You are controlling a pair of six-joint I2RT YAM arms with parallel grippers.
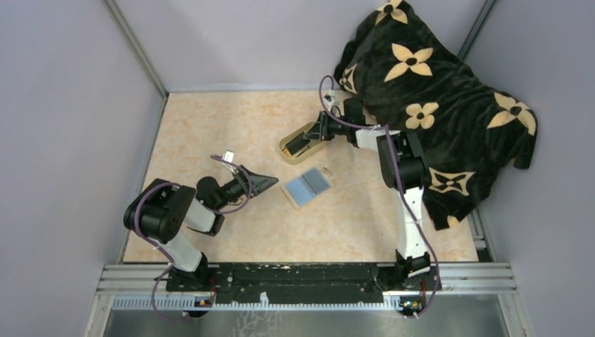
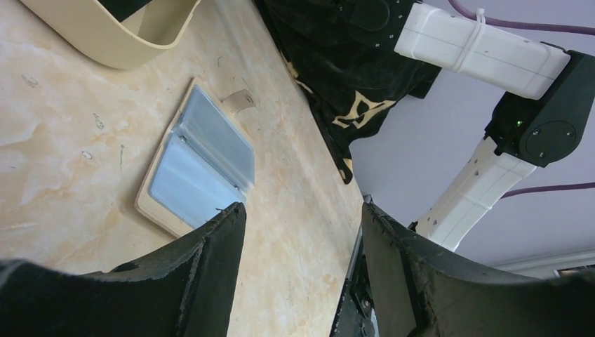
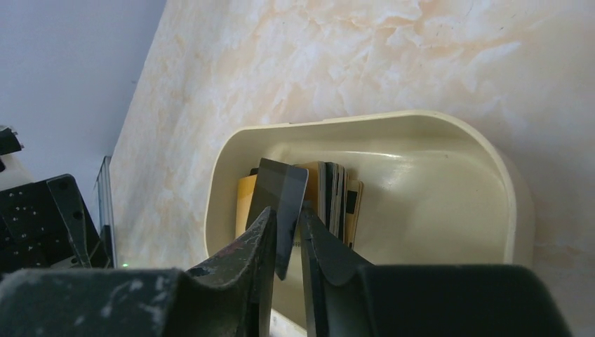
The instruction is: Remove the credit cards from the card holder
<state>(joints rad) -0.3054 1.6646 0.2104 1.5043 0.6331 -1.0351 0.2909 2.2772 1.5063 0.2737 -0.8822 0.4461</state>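
Note:
The card holder [image 1: 307,185] [image 2: 200,161] lies open and flat on the table, blue-grey faces up, tan tab toward the far side. My left gripper [image 1: 270,181] [image 2: 302,207] hovers open just left of it with nothing between its fingers. My right gripper [image 1: 309,140] [image 3: 288,208] reaches down into the oval cream dish [image 1: 288,144] [image 3: 365,119]. A black credit card [image 3: 281,186] stands between its jaws, which are slightly parted, with a gap beside the card. Several more credit cards [image 3: 333,196] stand on edge in the dish behind it.
A black blanket with tan flowers [image 1: 435,91] [image 2: 337,84] covers the table's far right corner. Purple-grey walls close the table in at left, back and right. The dish [image 2: 105,42] sits just beyond the card holder.

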